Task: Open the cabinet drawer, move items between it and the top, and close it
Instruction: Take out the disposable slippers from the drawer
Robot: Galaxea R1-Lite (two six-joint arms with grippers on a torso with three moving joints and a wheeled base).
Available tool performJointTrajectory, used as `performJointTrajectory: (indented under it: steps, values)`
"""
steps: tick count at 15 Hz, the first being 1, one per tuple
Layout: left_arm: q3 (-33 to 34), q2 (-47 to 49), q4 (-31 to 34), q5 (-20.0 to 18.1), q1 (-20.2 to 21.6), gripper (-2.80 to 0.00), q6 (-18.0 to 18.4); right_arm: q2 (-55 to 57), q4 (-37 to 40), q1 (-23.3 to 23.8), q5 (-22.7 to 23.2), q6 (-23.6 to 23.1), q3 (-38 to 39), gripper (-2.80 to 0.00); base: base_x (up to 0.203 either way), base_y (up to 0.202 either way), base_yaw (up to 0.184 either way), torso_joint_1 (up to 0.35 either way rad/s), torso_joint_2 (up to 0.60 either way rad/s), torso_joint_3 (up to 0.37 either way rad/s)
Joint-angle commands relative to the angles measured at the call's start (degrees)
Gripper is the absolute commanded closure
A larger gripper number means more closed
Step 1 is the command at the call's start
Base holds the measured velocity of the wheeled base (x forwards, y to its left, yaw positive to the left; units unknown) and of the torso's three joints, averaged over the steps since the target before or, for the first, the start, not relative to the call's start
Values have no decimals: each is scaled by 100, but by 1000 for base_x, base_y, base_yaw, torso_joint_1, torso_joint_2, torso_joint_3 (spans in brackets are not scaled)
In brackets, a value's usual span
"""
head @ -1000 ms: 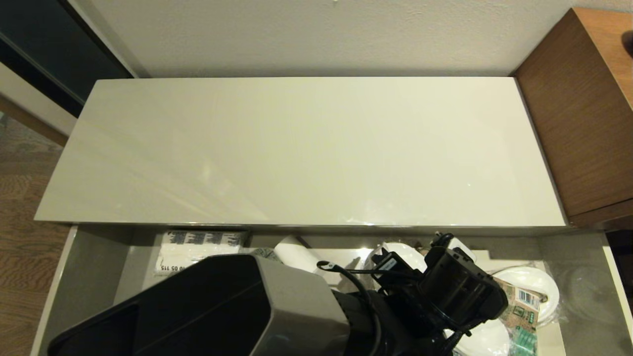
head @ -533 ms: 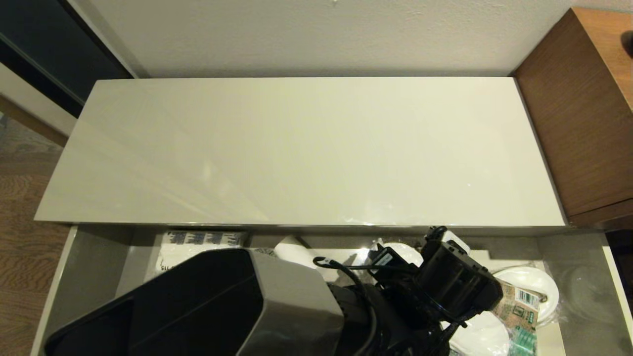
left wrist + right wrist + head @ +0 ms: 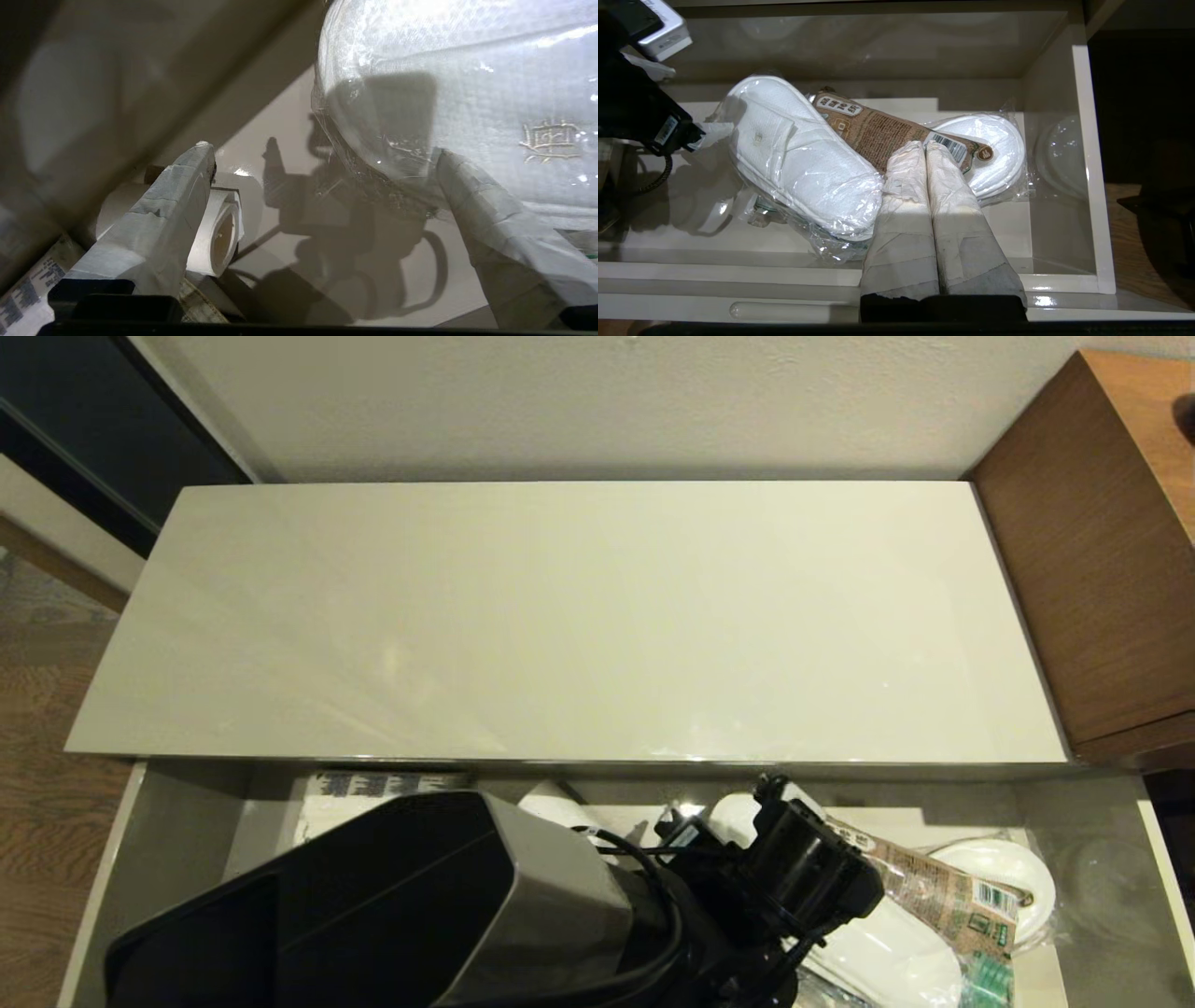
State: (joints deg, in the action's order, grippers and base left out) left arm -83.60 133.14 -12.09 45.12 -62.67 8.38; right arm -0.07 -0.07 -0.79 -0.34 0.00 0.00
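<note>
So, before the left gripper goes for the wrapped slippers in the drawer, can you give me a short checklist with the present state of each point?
1. Cabinet drawer pulled open: ok.
2. Left gripper open: ok.
3. Wrapped slippers between its fingers: not ok, one finger lies at the toe.
4. Slippers free to lift: not ok, brown packet lies across them.
5. Top ready to receive: ok.
6. Right gripper shut above the drawer: ok.
</note>
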Motion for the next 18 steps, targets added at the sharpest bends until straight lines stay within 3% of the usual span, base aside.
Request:
performJointTrajectory:
  steps: [1,2,6,11,14,18]
  values:
    - [19,62,3,32,-16,-280,56,-125,-1,0,-1,0,9,0,0,0,0,0,0,0]
    - [16,61,4,29,-19,-280,65,-125,-1,0,-1,0,9,0,0,0,0,0,0,0]
    - [-173,-6,-13,-212,-26,-280,803,-125,-1,0,-1,0,9,0,0,0,0,0,0,0]
    - [-174,-7,-13,-214,-26,-280,806,-125,-1,0,-1,0,9,0,0,0,0,0,0,0]
    - [-324,-129,492,-470,-34,-280,1282,-125,-1,0,-1,0,9,0,0,0,0,0,0,0]
    - [-288,-121,523,-487,-61,-280,1667,-125,-1,0,-1,0,9,0,0,0,0,0,0,0]
